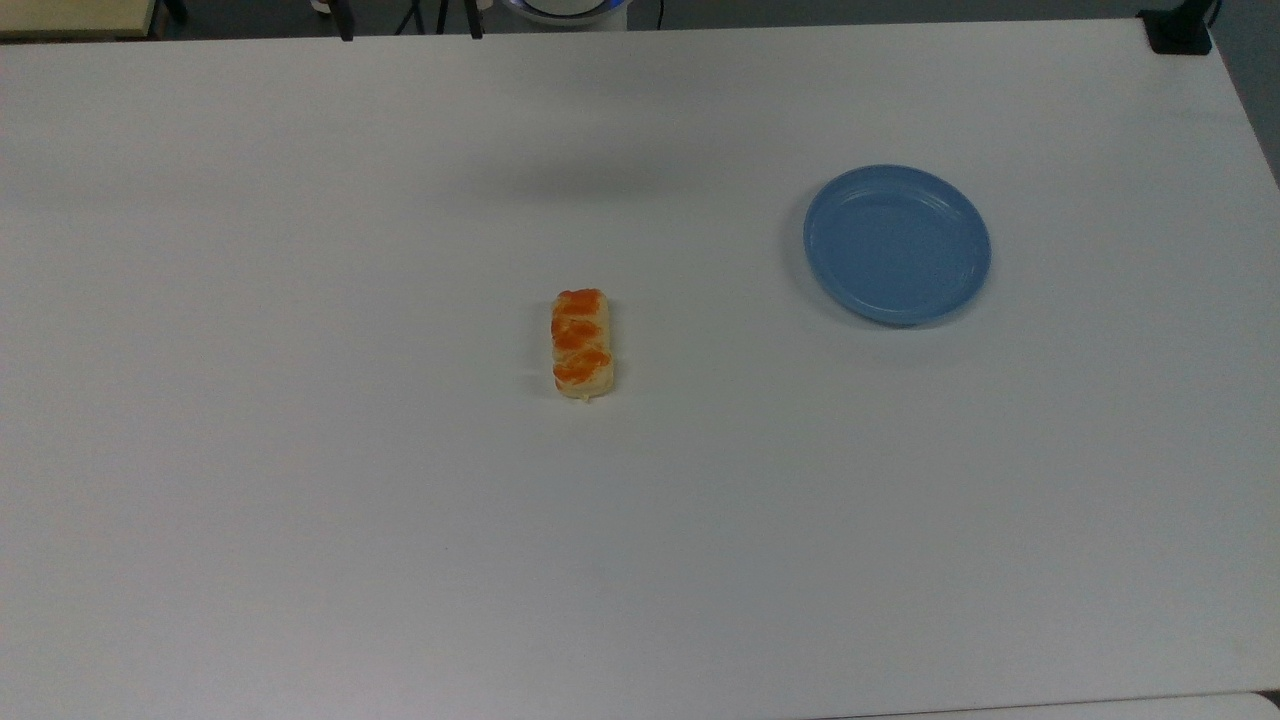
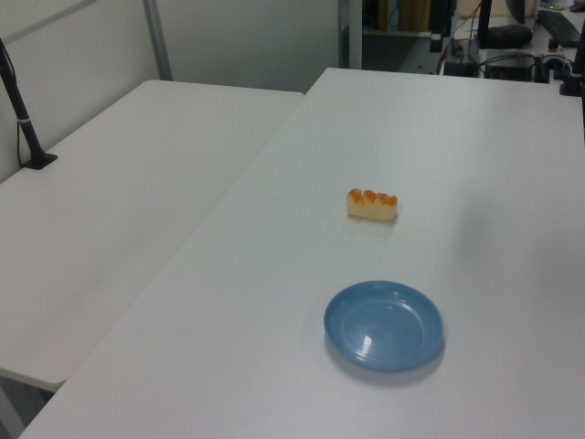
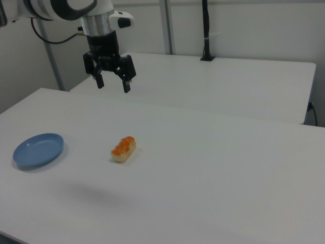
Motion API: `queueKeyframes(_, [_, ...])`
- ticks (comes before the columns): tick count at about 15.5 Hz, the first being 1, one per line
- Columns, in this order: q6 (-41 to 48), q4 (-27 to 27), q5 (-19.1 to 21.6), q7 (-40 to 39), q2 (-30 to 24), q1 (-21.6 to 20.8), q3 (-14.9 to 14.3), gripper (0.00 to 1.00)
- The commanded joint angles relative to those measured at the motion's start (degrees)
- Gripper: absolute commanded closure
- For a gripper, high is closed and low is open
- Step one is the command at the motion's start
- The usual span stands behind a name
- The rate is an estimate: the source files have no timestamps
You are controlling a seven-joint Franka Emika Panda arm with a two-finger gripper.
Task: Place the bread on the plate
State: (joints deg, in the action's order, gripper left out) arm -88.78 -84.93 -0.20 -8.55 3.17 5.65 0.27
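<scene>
Starting w/ the biggest: wide white matte table [image 1: 300, 500], flat, w/ both task items on it. A second white table [image 2: 110, 238] butts against it along the left view's left.

Next, the white Franka arm [image 3: 56, 7], up high at the right view's top left, w/ its black two-finger gripper [image 3: 111, 84] hanging well above the tabletop, fingers pointing down. We see the fingers spread wide apart, nothing between them.

Then the round, shallow blue plastic plate [image 1: 897, 245], ridged rim, bare inside, sitting toward the top view's right.

Smallest: the oblong pale-yellow bread [image 1: 583, 343] w/ orange-brown braided patches, lying flat approx. mid-table, well apart from the plate, long axis running top-to-bottom in the top view. In the right view the bread sits below and a bit right of the gripper.

Progress, our read: nothing done yet. Bread untouched on table, plate vacant. Left to do: descend over bread, grasp across its short width, lift, carry to plate, release.
</scene>
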Motion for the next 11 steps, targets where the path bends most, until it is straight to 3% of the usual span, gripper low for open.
queueKeyframes(1, [0.63,-0.5,-0.68,-0.32,0.94,-1.6,0.17,0.0])
queueKeyframes(11, [0.45,-0.24,-1.83,-0.23,2.71,-2.84,0.17,0.0])
